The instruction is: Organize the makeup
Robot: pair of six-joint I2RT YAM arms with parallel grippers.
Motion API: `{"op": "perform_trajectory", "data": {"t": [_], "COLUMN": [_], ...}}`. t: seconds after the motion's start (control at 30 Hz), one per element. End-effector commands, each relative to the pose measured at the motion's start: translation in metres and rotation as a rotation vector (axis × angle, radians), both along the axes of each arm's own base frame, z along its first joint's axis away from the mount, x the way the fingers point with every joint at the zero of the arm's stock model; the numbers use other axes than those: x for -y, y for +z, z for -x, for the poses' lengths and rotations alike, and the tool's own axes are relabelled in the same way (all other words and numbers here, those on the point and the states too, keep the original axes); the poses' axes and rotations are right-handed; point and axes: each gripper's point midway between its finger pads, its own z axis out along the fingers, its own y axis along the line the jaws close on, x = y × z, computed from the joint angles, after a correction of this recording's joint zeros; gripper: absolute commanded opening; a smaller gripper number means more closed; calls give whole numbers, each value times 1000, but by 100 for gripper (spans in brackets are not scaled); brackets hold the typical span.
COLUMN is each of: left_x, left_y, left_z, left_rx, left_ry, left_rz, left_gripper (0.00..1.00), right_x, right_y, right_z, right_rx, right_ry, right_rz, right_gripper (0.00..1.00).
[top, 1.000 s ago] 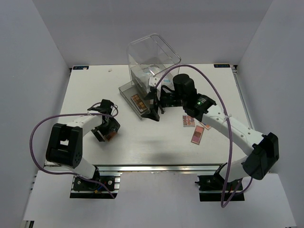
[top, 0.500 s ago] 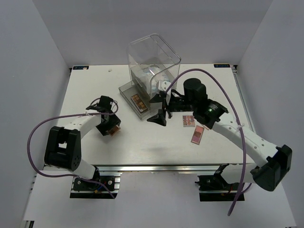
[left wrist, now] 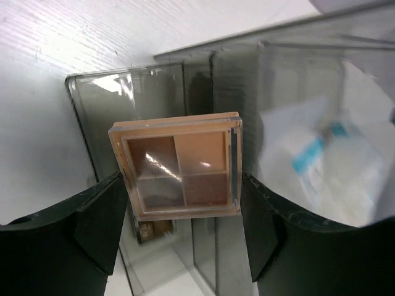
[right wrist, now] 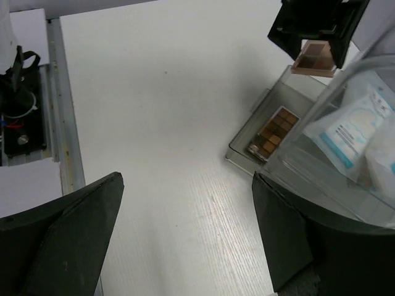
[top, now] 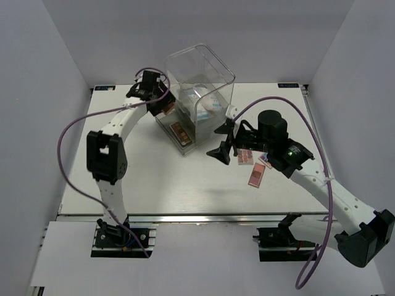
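My left gripper is shut on a brown four-pan palette and holds it above the pulled-out drawer tray of the clear drawer box. A longer brown palette lies in that tray. White soft packets sit inside the box. My right gripper is open and empty, above the table right of the tray. Two pink palettes lie on the table under my right arm. The right wrist view shows the held palette and the tray palette.
A small multicoloured item lies beside the pink palettes. The tall clear box stands at the back centre, with the tray sticking out towards the front left. The left arm's purple cable loops over the left side.
My left arm has swung from the front left to the back with the brown palette, now over the drawer tray. My right gripper has drawn back to the right, away from the tray.
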Motion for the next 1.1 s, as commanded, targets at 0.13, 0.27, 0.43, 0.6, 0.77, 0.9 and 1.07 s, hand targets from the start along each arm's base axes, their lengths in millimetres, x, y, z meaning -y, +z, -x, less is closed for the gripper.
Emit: {"op": "perform_trajectory", "data": {"t": [0.13, 0.27, 0.43, 0.6, 0.77, 0.9, 1.07], "left_x": [-1, -4, -3, -3, -6, -18, -53], "left_y": [-29, -42, -53, -42, -30, -11, 32], "left_z": [-25, -24, -24, -28, -33, -34, -7], "left_rx": [-81, -103, -126, -101, -77, -41, 32], "left_ry": [-12, -3, -9, -6, -2, 15, 26], "left_rz": [-79, -93, -96, -98, -97, -94, -127], "left_gripper": [17, 35, 76, 98, 98, 98, 98], "right_x": [28, 36, 37, 45, 55, 77, 120], "right_y": [20, 16, 3, -16, -37, -72, -136], "right_z": [-26, -30, -33, -42, -47, -62, -76], "right_rx": [43, 35, 35, -13, -97, -238, -465], "right_ry": [-138, -159, -155, -200, -250, -385, -589], "right_rz": [-46, -43, -6, 35, 71, 157, 318], "right_gripper": [89, 89, 89, 89, 89, 89, 86]}}
